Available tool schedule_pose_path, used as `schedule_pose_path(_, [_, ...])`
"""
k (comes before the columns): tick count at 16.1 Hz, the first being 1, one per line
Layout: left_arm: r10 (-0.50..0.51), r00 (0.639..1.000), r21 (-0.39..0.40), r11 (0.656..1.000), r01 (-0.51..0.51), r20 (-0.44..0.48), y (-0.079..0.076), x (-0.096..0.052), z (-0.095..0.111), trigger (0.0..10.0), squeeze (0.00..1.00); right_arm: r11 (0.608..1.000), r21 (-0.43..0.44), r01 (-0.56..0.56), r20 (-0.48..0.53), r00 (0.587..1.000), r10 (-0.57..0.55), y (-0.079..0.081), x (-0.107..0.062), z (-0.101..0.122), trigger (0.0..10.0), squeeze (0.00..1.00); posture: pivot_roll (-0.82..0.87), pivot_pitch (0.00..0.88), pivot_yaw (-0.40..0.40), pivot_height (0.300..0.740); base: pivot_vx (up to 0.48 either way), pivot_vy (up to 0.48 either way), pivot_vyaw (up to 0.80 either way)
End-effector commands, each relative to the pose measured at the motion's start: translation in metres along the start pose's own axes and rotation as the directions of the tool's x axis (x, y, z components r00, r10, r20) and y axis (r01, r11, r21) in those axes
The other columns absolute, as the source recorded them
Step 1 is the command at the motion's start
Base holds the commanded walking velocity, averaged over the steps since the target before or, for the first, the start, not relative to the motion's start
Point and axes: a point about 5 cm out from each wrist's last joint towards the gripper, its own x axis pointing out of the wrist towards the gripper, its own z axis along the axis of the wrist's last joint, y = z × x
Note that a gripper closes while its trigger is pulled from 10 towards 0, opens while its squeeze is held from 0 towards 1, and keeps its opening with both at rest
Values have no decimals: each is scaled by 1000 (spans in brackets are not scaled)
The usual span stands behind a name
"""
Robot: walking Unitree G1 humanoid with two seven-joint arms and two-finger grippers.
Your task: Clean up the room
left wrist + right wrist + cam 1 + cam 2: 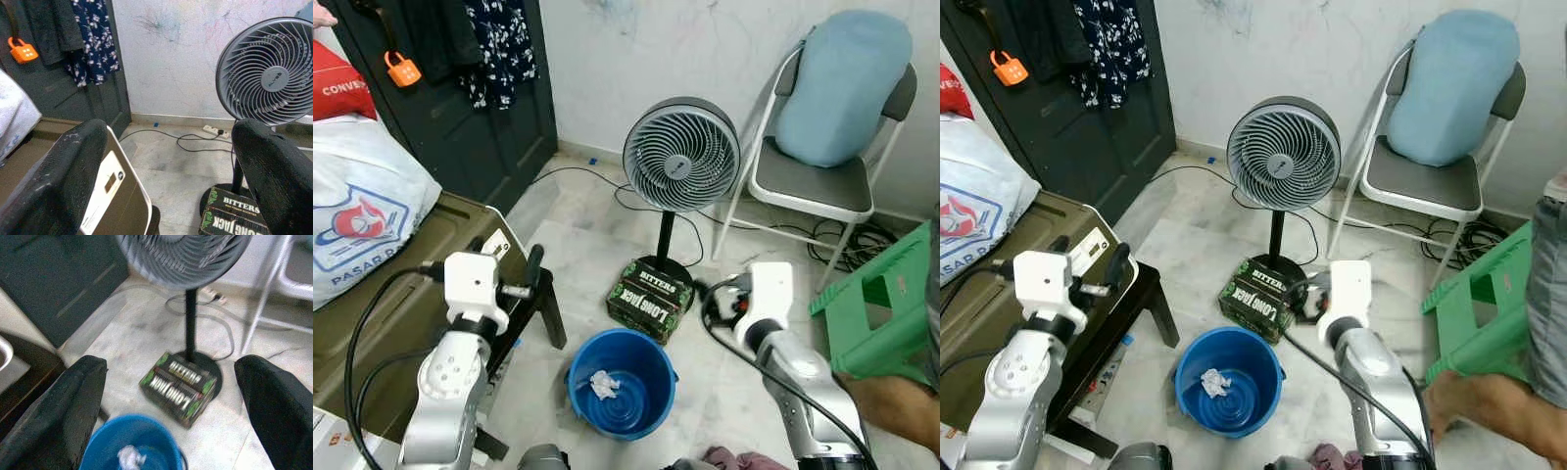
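On the marble floor directly ahead of you, the blue bucket (623, 384) is sitting with a crumpled white tissue (603, 384) already lying in its bottom, so it is serving as your bin. Just beyond it, the Long Jack Bitters carton (650, 298) is resting on the base of the standing fan (680, 157), touching the pole, and it looks like the next piece of litter worth clearing. You are holding the right gripper (168, 404) to the right of the bucket, fingers spread wide and carrying nothing, with the carton lying between them in its wrist view. The left gripper (166, 178) is hovering higher, beside the dark side table (533, 308), equally wide open and empty. If you are going for the carton, be lowering the right arm slowly, lining the fingers across its narrow side and staying clear of the fan pole and the black cable (607, 181) trailing behind. A green plastic stool (881, 304) and a person's leg (1479, 406) are sitting near your right arm, so be keeping that elbow tucked in.
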Motion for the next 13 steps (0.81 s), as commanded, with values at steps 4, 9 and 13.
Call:
schedule_pose_path(4, [135, 991, 6, 991, -135, -12, 13, -8, -3, 10000, 0, 997, -34, 65, 89, 994, -62, -4, -11, 7, 10000, 0, -34, 0, -29, 740, 0, 0, 0])
schedule_pose_path(9, [81, 997, -24, 996, -81, -16, 5, -17, -4, 10000, 0, 991, -82, 108, 164, 982, -93, -6, -33, 10, 10000, 0, -52, 0, 2, 740, 0, 0, 85])
schedule_pose_path(13, [63, 996, -50, 997, -66, -58, 3, -22, -8, 10000, 0, 987, -139, 83, 183, 981, -57, -4, -39, 14, 10000, 0, -50, 0, 2, 740, 0, 0, 800])
